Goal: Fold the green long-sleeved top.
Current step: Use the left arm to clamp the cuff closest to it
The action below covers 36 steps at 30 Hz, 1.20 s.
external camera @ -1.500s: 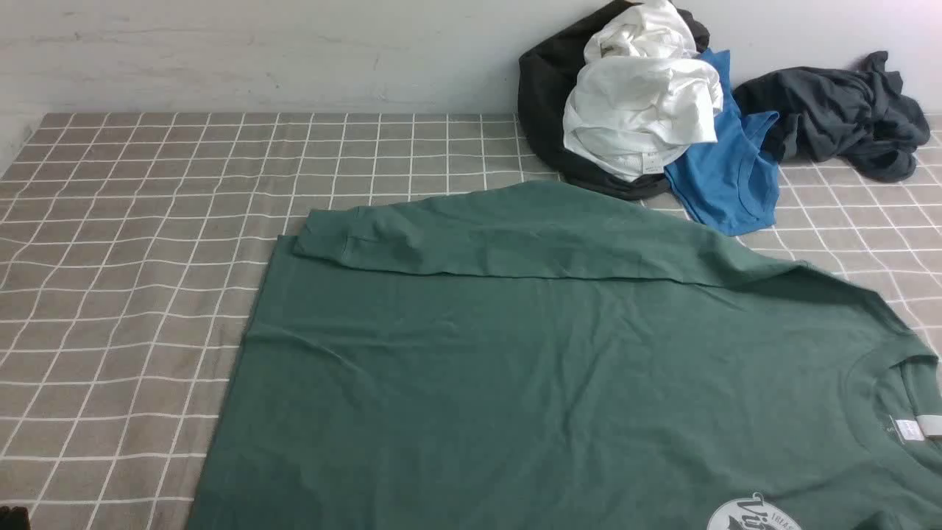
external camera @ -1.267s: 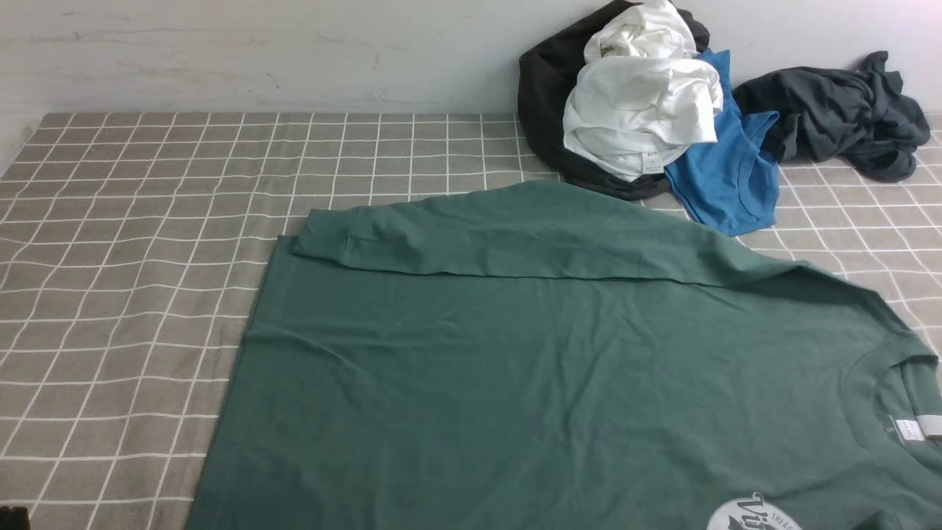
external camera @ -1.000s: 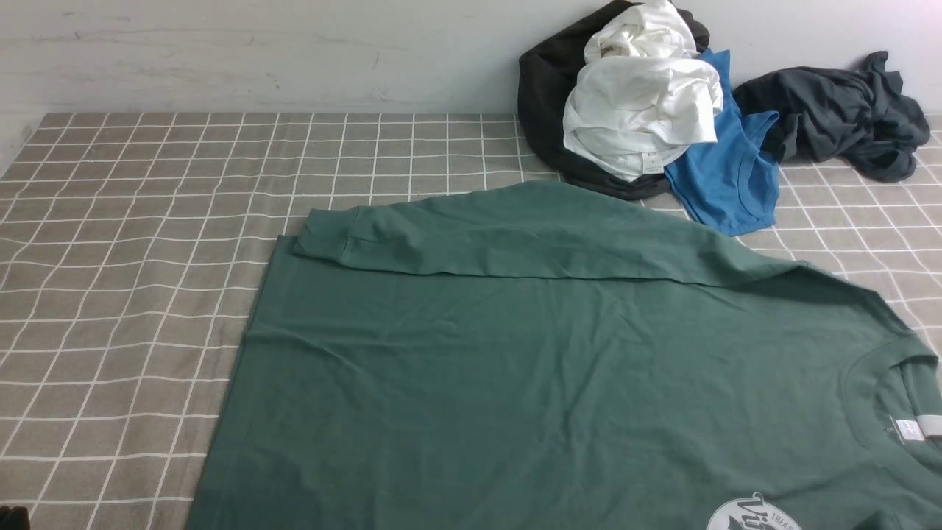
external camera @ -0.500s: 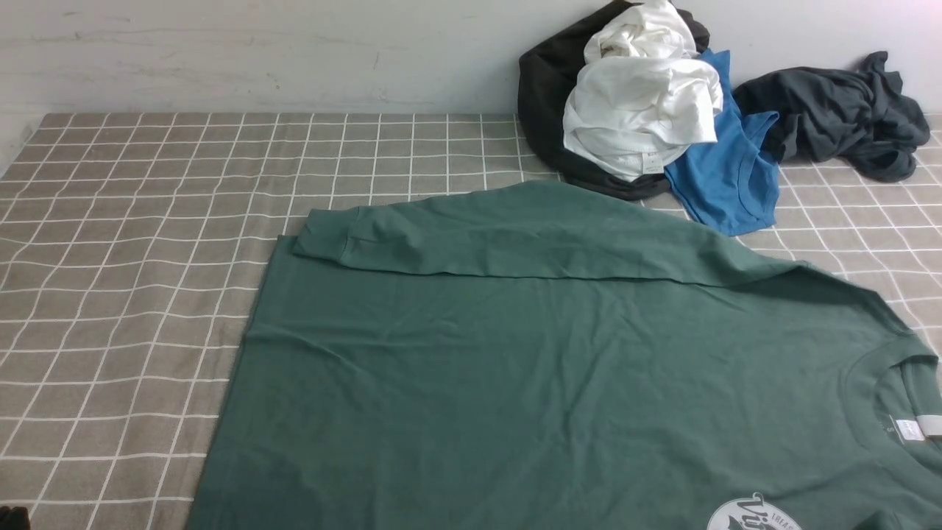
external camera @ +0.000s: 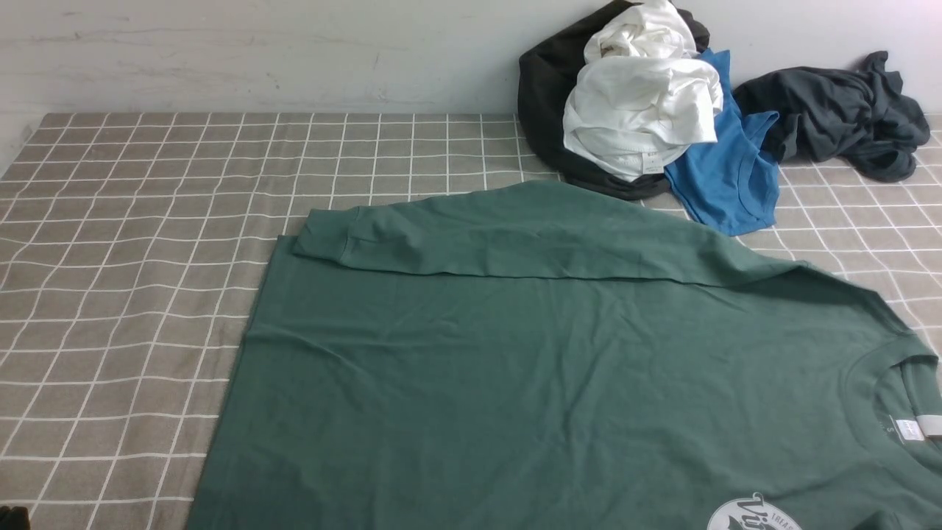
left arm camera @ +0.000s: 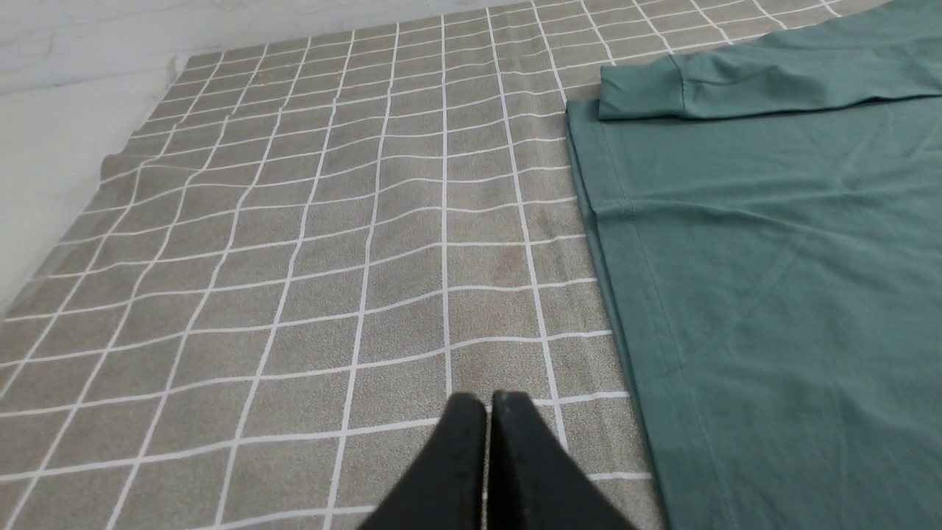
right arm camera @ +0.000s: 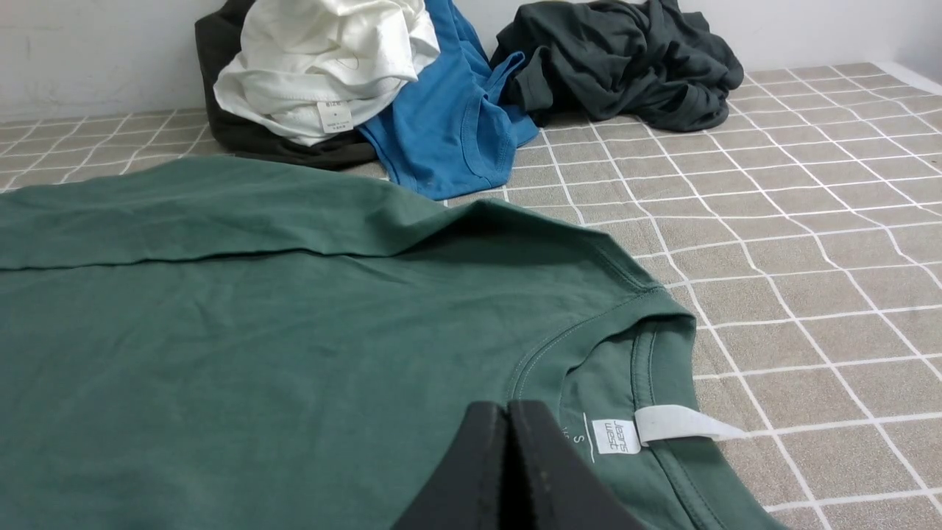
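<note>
- The left gripper has its two black fingers pressed tight together with nothing between them. It sits over bare checked cloth, just beside the hem edge of the green long-sleeved top and not on it.
- The right gripper is closed the same way, finger against finger and holding nothing. It hangs over the top's front, right by the ribbed neckline. The tips don't touch the fabric.
- Just beside that gripper, a white neck label sticks out from inside the collar, next to a small printed size tag.
- The green long-sleeved top lies flat and face up across the near middle and right of the table. Its neck points right and its hem left.
- One sleeve is laid across the far edge of the body, with its cuff ending near the hem corner.
- A round white logo is cut off at the near edge of the front view.
- Further back, against the wall, a white garment is heaped on a black one.
- A blue shirt spills out beside them, close to the top's far shoulder.
- A dark grey garment is crumpled at the far right.
</note>
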Motion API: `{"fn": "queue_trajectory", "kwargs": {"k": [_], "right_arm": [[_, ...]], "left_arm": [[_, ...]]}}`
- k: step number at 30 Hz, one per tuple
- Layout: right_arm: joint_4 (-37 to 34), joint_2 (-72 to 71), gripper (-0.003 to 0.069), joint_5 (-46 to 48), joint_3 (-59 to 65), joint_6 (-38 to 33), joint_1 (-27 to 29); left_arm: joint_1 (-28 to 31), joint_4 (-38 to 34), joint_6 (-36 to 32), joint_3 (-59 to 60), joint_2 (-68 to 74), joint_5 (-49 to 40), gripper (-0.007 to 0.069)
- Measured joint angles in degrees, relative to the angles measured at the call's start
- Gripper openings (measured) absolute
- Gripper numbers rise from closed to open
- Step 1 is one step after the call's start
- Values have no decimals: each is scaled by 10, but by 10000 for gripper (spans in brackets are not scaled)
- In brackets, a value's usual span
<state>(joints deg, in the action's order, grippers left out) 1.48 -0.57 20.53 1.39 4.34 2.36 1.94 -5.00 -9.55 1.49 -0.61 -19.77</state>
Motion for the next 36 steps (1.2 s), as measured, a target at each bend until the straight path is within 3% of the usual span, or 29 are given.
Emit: {"fn": "queue_trajectory", "kwargs": {"k": [3,6,11,12,13,15,16,18,20,24,30,31,35,36], "right_arm": [[0,0,-14,0,0,0,0],[-7,0,-14,0,0,0,0],[-109,0,-14,0,0,16,0],[-116,0,-14,0,0,20,0],[-194,0,-14,-2,1,45,0],[-248,0,-14,-3,1,70,0],[-341,0,-14,-4,1,103,0],[-440,0,-14,-14,1,127,0],[-492,0,-14,-22,1,125,0],[-513,0,-14,-27,1,88,0],[-510,0,-14,-29,0,-16,0],[-496,0,-14,-25,-9,-63,0],[-453,40,-14,-24,-64,-141,0],[-417,84,-14,-22,-97,-165,0]], "left_arm": [[0,-14,5,0,0,1,-7],[0,-86,30,0,0,1,-7],[0,-317,122,0,0,4,-7],[0,-327,124,1,0,4,-7],[0,-407,140,1,0,6,-7],[0,-439,142,1,0,7,-7],[0,-477,142,1,0,10,-7],[0,-495,143,1,0,18,-7],[0,-506,145,1,0,25,-7],[0,-512,128,0,0,25,-7],[0,-494,-74,-96,2,-34,-7],[0,-463,-127,-143,28,-95,-7],[0,-362,-158,-248,139,-232,-7],[-3,-294,-165,-297,209,-296,-7]]}}
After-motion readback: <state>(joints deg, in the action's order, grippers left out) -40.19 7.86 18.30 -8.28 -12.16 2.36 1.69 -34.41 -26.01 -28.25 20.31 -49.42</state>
